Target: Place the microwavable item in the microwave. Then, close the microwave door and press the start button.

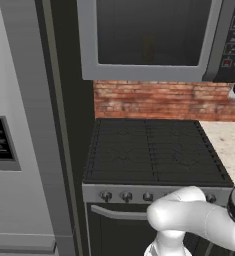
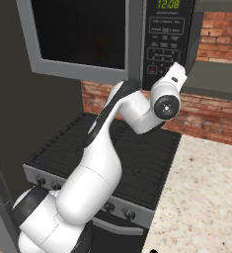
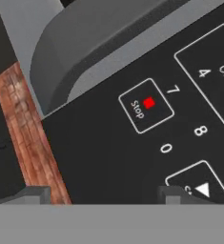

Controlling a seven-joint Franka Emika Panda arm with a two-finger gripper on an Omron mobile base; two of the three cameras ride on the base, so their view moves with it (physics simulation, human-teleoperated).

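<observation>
Microwave (image 1: 149,73) top and keypad (image 3: 180,119) edge-cropped; start button (image 3: 199,188) partly behind a fingertip (image 3: 173,194).

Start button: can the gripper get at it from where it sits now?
Probably yes. The microwave door is shut, and the gripper faces the black keypad panel up close with nothing between. The start button sits right beside one of the fingers.

A speckled beige counter (image 2: 206,197) sits bare beside the black stove (image 1: 154,150), below the brick wall (image 1: 164,100).
</observation>
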